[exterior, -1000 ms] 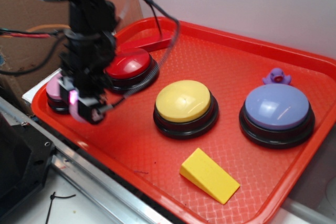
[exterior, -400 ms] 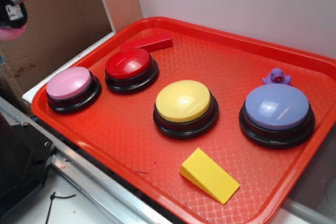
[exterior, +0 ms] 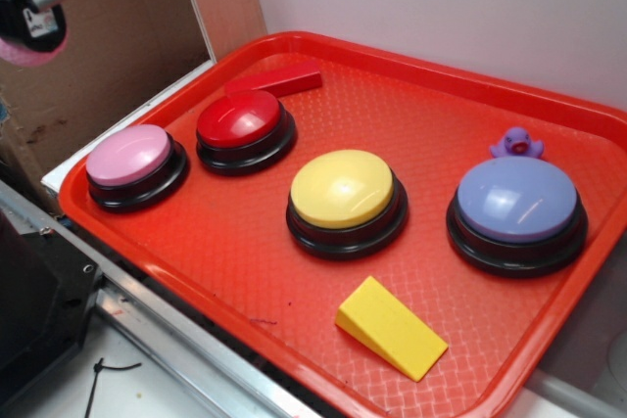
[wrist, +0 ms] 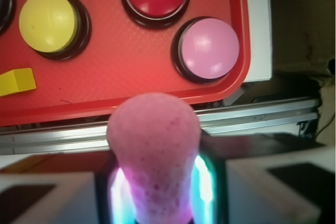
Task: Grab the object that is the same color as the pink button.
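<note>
Since a second ago the claw (exterior: 34, 26) has risen from beside the pink button (exterior: 127, 156) to the frame's upper left, clenched on the pink ball (wrist: 153, 153), clear of the tray; grab looks complete. Red tray (exterior: 235, 261), left to right: pink button, red button (exterior: 238, 119), red block (exterior: 277, 78), yellow button (exterior: 343, 188), yellow wedge (exterior: 390, 327), purple button (exterior: 517, 199), purple duck (exterior: 516, 143).
</note>
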